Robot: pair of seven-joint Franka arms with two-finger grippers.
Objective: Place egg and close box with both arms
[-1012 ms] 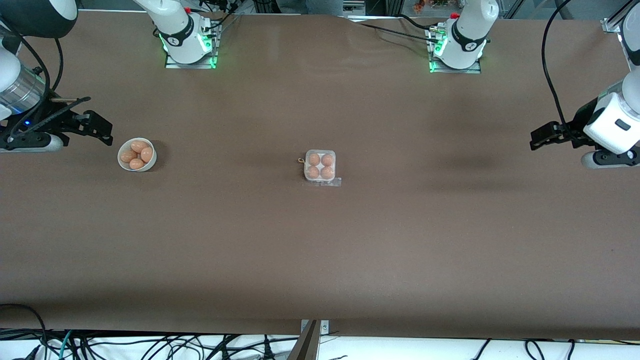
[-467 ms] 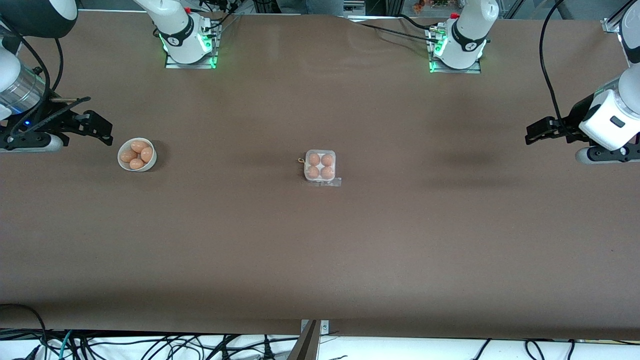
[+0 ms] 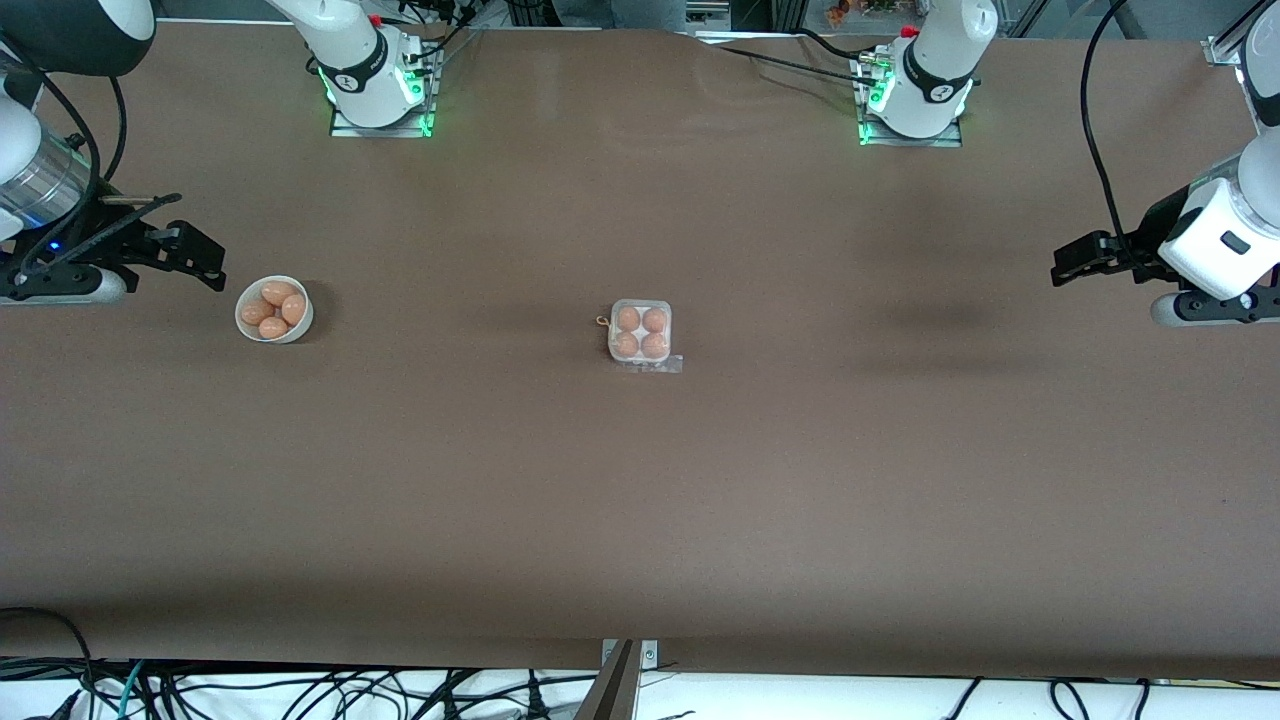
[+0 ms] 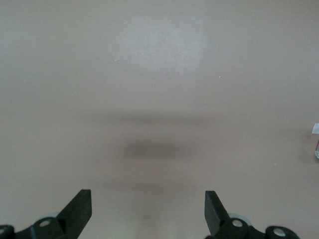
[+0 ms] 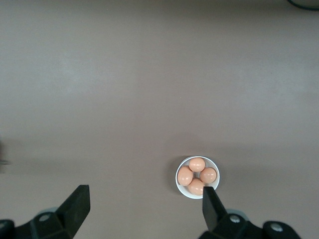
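The box [image 3: 640, 333], a small clear plastic carton, sits at the middle of the table with an orange-brown egg [image 3: 627, 319] in every cell. Its lid appears to lie down over them, and a clear tab [image 3: 668, 365] sticks out on the side nearer the camera. My left gripper [image 3: 1072, 264] hangs open and empty over bare table at the left arm's end; its wrist view [image 4: 147, 194] catches only a sliver of the box [image 4: 316, 147]. My right gripper [image 3: 205, 257] hangs open and empty beside the bowl [image 5: 197, 177], as its wrist view [image 5: 144, 189] shows.
A round white bowl [image 3: 274, 309] holding several more eggs stands toward the right arm's end of the table. The brown tabletop [image 3: 640, 500] stretches wide around the box. Cables lie along the edge nearest the camera.
My left gripper has drawn back a little toward the robots' bases. The right arm, the box and the bowl have not moved.
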